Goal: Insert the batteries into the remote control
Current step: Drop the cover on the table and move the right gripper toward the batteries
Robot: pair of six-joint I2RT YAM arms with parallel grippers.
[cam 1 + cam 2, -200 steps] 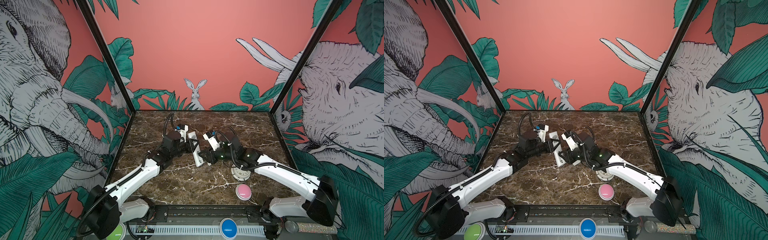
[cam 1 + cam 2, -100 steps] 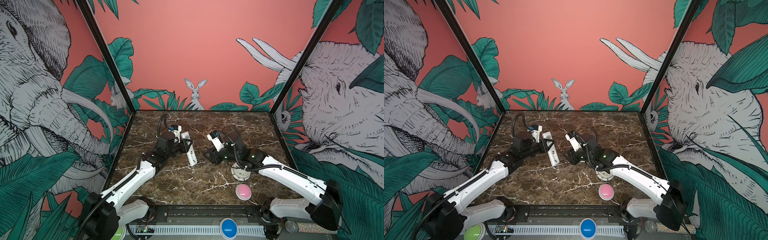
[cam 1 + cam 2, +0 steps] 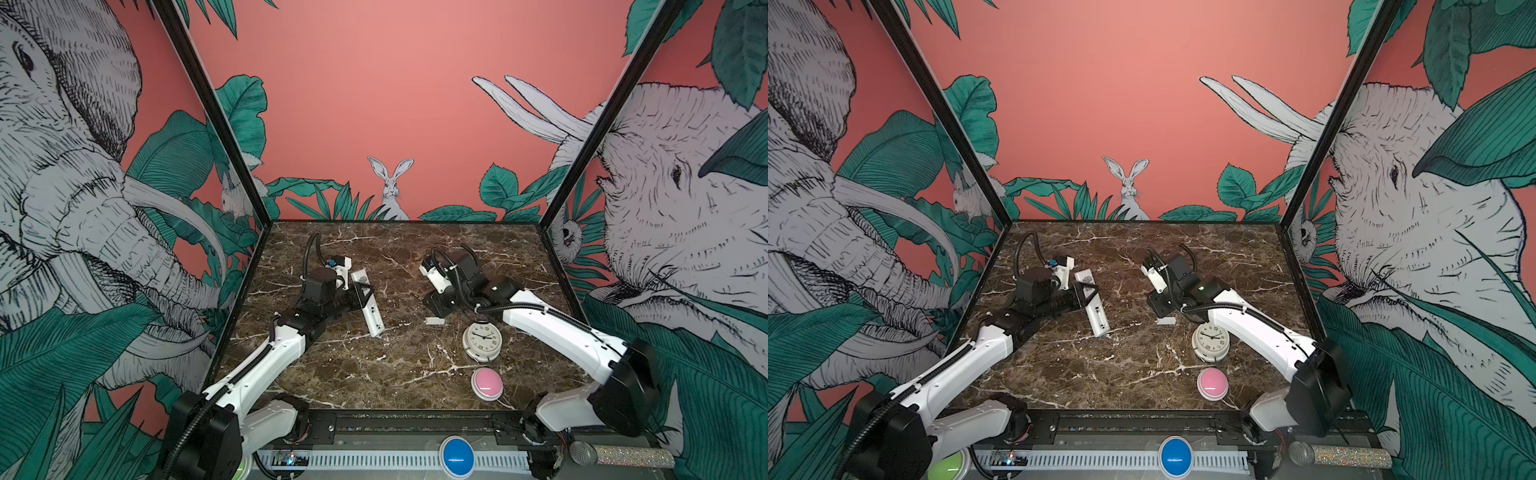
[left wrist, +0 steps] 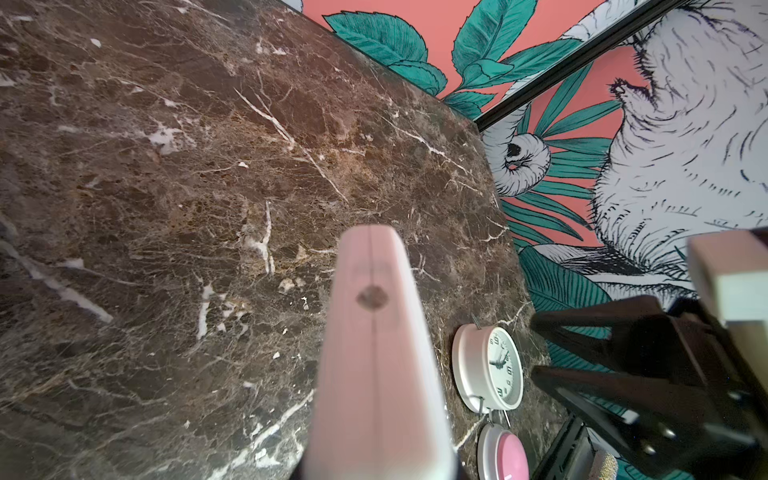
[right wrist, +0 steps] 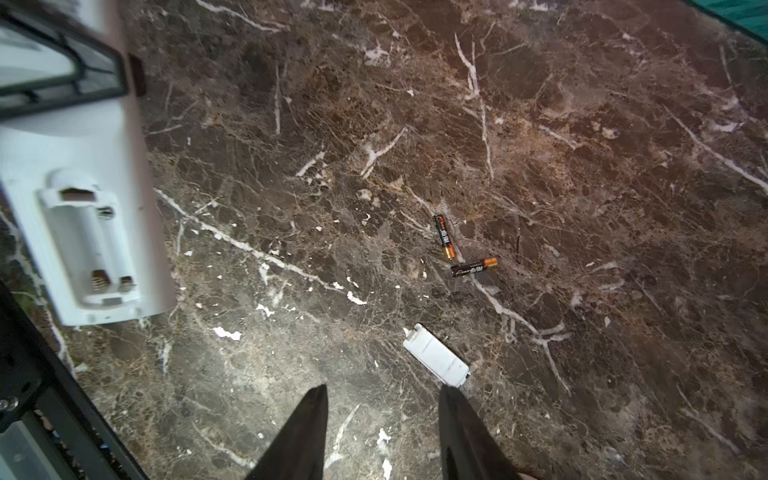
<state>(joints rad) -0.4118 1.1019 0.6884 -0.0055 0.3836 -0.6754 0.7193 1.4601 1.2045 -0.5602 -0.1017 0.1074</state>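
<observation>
Marble tabletop (image 3: 395, 374), brown with white veins, enclosed by jungle-print walls (image 3: 395, 104).

Item: remote control (image 3: 372, 318), left of centre in both top views, held above the marble with its back towards the right gripper. Left gripper (image 3: 358, 296) is clamped across its width near mid-length. Battery bay (image 5: 87, 237) is open and empty.

Handling, as judged: light, rigid, smooth plastic, apt to pivot in a narrow pinch. Best gripped on the long edges, clear of the bay.

Batteries (image 5: 444, 237): two, slim and round, loose on the marble close together. Likely to roll; best pinched across the middle.

Right gripper (image 5: 382, 395): jaws apart, nothing between them. Cover (image 5: 436, 357) lies flat on the marble, well below the fingertips.

Also present: clock (image 3: 482, 341) and pink button (image 3: 486, 384), lower right of the top views, well apart from the remote control.
</observation>
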